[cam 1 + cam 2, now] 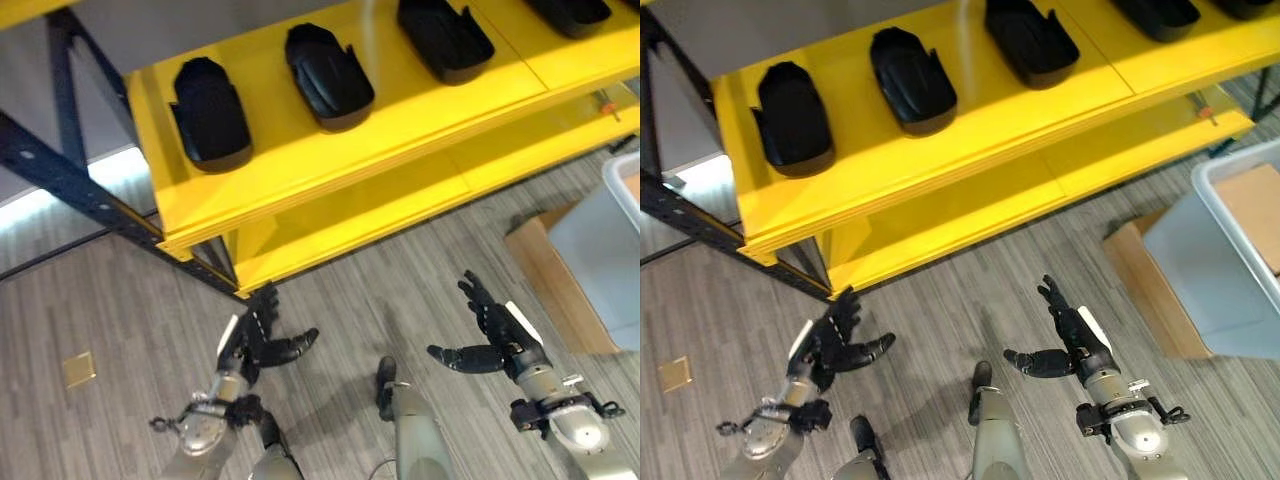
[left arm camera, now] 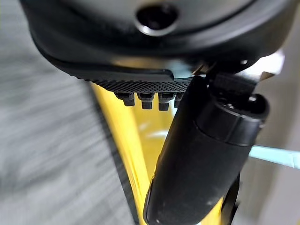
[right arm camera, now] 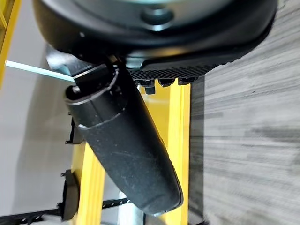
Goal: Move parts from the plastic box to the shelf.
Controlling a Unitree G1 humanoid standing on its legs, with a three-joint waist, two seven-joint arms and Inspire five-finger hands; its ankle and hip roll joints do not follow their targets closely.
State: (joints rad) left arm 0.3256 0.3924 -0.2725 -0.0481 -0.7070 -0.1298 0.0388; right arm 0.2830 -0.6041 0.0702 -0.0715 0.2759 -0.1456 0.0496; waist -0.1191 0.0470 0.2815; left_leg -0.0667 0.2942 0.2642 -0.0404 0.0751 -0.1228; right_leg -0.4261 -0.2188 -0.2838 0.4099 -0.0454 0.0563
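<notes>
left hand [image 1: 252, 345]: fingers spread, empty
right hand [image 1: 497, 335]: same, wide and empty
shelf [image 1: 330, 150]: black parts [image 1: 328, 75] sitting in a row
box [image 1: 1230, 250]: off right, on the floor

At least 5 black parts [image 1: 327, 76] on yellow shelf [image 1: 300, 165]; both hands empty.

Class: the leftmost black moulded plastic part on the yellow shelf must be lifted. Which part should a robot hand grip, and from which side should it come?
Probably across the long sides of the leftmost black moulded plastic part, coming from above and in front. It lies flat on the yellow shelf, narrow across, with open space on both flanks. Both the left robot hand and the right robot hand are open and empty.
</notes>
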